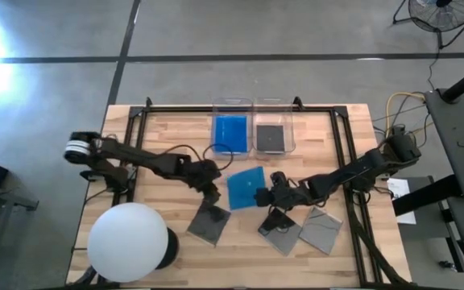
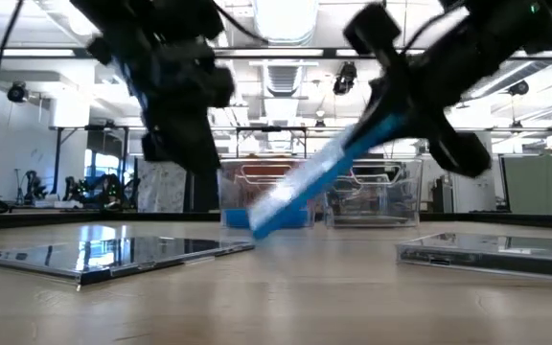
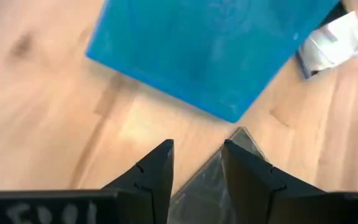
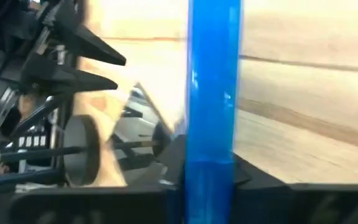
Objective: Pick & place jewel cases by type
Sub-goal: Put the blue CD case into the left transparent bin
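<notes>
Hiding its own fingertips, right hand (image 4: 210,180) grips blue case (image 4: 211,87).

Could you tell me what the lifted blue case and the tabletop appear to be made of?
The blue case, held in the right claw, looks like glossy plastic: thin, rigid, with soft highlights. The tabletop appears to be pale wood, showing plank seams and grain.

Glare floods the floor at ten o'clock in the high view. Ceiling lights (image 2: 286,19) backlight my arms in the low view, blurring them. My right wrist view smears badly.
</notes>
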You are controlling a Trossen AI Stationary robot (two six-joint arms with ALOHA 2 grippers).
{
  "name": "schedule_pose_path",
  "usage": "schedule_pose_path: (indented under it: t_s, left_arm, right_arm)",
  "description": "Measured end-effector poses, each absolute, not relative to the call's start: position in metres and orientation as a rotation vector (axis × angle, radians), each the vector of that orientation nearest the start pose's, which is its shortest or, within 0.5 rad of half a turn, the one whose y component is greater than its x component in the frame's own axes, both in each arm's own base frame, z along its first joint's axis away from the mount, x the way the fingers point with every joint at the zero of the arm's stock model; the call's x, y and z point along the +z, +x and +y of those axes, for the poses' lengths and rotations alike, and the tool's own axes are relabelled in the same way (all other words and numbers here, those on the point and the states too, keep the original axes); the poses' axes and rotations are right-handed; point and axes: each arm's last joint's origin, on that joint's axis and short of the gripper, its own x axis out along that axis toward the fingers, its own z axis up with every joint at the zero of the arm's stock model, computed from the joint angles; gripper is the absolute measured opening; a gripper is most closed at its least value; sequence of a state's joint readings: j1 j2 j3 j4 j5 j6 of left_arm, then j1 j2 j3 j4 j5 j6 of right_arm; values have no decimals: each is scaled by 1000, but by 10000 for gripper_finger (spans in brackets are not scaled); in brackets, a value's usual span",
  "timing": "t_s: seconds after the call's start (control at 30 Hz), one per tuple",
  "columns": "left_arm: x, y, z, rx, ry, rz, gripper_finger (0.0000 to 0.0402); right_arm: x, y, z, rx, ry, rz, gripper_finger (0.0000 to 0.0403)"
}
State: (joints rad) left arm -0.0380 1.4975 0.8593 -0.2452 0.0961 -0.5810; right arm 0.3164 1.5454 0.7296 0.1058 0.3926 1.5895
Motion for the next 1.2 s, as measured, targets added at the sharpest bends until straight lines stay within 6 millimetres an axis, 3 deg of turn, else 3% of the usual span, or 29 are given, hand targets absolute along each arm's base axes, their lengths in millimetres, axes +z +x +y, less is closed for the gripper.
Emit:
schedule_pose_path:
  t_s: [0.17,0.33,0.47,0.6,0.7,0.8,0.97,1.2]
  left_arm:
    - [238,270,-12,185,-535,750,117]
    - [272,247,-8,227,-523,602,117]
    - [290,229,-6,236,-519,534,117]
    - [298,215,-4,261,-486,509,117]
    - [302,209,-2,276,-453,490,117]
    - [303,207,-2,280,-424,494,117]
    - [301,209,-1,278,-371,506,117]
    - [299,211,4,394,-386,484,117]
  right_arm:
    - [211,295,71,-443,1082,366,20]
    - [262,307,40,-487,797,355,20]
    - [302,315,-4,-572,498,440,22]
    - [328,325,-68,-525,420,579,22]
    - [337,331,-113,-430,426,661,22]
    - [334,338,-144,-348,437,809,22]
    - [318,351,-174,-245,420,1072,22]
    - [310,380,-210,-6,435,1084,22]
